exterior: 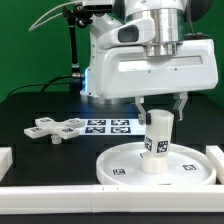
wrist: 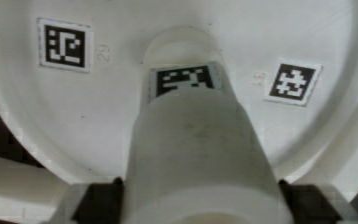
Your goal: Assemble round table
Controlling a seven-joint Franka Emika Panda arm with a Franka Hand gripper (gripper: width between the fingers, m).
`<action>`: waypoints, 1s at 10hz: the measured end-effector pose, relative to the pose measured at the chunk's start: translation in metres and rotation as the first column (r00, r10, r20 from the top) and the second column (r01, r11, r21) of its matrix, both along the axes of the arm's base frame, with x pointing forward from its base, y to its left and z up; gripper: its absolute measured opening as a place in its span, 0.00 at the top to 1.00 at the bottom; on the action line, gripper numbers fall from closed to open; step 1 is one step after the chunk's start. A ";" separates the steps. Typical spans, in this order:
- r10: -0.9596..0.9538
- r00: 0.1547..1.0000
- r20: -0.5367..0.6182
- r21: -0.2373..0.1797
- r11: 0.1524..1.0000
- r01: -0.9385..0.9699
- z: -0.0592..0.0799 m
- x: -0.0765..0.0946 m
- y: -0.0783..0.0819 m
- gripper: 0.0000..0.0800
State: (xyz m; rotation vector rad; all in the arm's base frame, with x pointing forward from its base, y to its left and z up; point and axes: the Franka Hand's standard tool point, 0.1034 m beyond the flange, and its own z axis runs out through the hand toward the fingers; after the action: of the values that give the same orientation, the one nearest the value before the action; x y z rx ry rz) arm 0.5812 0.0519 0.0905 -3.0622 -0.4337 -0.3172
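Bench-side, mid-assembly: no words or brand names can be read anywhere on the bench [exterior: 30, 105], only small numbers beside the disc's tags. The only other markings are black-and-white square tags on the cylindrical post [exterior: 157, 135], rimmed disc [exterior: 118, 160], lobed cross piece [exterior: 55, 128] and marker board [exterior: 106, 125].

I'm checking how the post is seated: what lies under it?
The post stands upright at the middle of the disc, on its raised hub, part of which shows in the wrist view. The contact itself is covered by the post, so seating cannot be judged.

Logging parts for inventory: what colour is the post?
The post is white, with a black-and-white square tag; clearest in the wrist view.
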 end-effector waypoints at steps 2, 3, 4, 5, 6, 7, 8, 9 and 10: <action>0.000 1.000 0.000 0.000 1.000 0.000 0.000 0.000 0.000 0.49; 0.000 1.000 0.000 0.000 1.000 0.000 0.000 0.000 0.000 0.49; 0.000 1.000 0.000 0.000 1.000 0.000 0.000 0.000 0.000 0.49; 0.000 1.000 0.000 0.000 1.000 0.000 0.000 0.000 0.000 0.49; 0.000 1.000 0.000 0.000 1.000 0.000 0.000 0.000 0.000 0.49; 0.000 1.000 0.000 0.000 1.000 0.000 0.000 0.000 0.000 0.49; 0.000 1.000 0.000 0.000 1.000 0.000 0.000 0.000 0.000 0.49; -0.007 1.000 0.006 0.003 1.000 0.007 0.000 0.001 -0.001 0.49; -0.027 0.999 0.023 0.011 1.000 0.027 0.000 0.001 -0.004 0.49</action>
State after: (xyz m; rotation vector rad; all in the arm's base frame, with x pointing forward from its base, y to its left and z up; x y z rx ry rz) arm 0.5825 0.0478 0.0902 -3.0595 -0.3905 -0.3555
